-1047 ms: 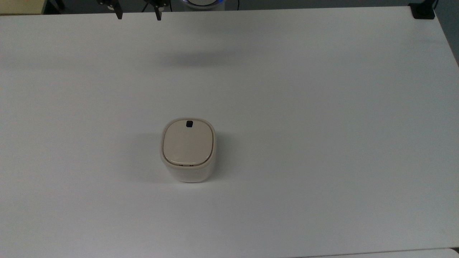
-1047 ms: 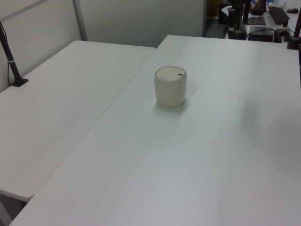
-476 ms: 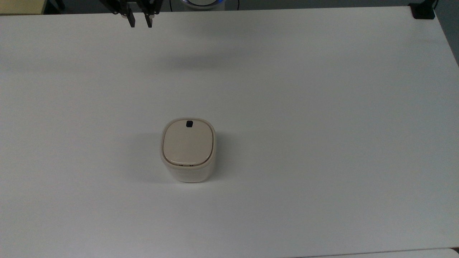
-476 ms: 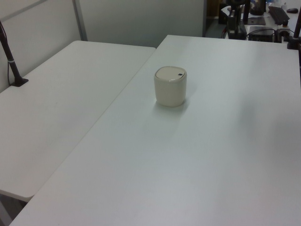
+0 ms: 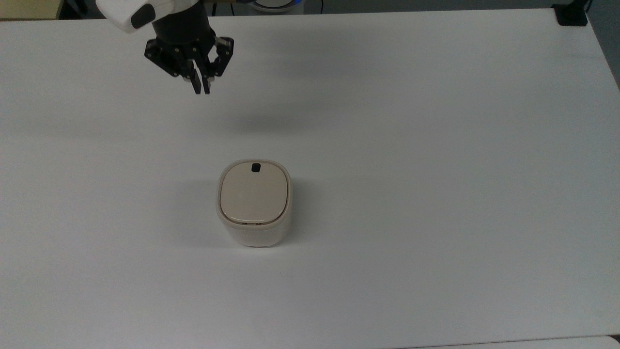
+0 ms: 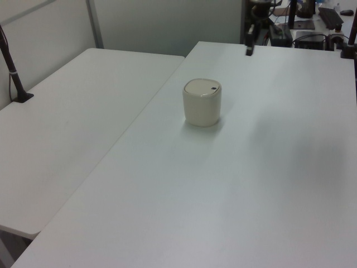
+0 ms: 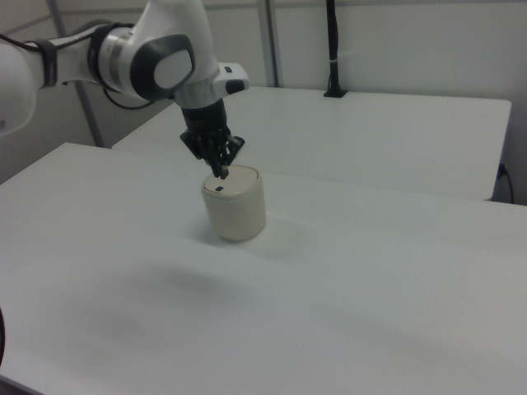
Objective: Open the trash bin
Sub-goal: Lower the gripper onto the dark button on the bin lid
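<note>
The white table (image 5: 436, 145) carries the trash bin (image 5: 254, 203) at centre frame in the top view, lid shut. The claw (image 5: 201, 89) hangs at upper left, fingers pinched together, empty. The right view adds the white arm (image 7: 123, 58).

Arm (image 5: 145, 12) cut off by the top view's upper edge; only wrist and gripper (image 5: 201, 89) inside. Left view: gripper (image 6: 249, 49) small, cropped at the upper edge near the worktop's (image 6: 268, 184) far edge. Right view: arm (image 7: 90, 58) leaves past the right view's left edge. Trash bin (image 5: 253, 203): the lid hides the inside; wall facing the worktop's far edge hidden in the top view. Latch button (image 6: 213, 88) a mere speck in the left view.
</note>
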Action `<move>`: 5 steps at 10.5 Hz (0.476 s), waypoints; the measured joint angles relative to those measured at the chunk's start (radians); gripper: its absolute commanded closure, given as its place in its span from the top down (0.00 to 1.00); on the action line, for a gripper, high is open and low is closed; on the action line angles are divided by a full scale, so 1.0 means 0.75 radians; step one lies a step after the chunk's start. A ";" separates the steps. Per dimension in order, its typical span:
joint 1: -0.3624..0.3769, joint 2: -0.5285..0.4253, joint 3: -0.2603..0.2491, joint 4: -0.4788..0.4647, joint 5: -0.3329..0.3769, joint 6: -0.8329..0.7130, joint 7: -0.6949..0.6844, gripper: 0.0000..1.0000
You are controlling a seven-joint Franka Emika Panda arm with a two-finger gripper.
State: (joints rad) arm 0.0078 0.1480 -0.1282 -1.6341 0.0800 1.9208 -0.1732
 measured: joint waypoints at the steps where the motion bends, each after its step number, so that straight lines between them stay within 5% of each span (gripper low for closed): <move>1: 0.000 0.035 0.000 0.011 0.039 0.100 0.000 0.14; 5: 0.028 0.166 0.001 0.071 0.071 0.310 0.000 0.14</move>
State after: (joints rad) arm 0.0288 0.2724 -0.1271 -1.5810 0.1329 2.1535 -0.1731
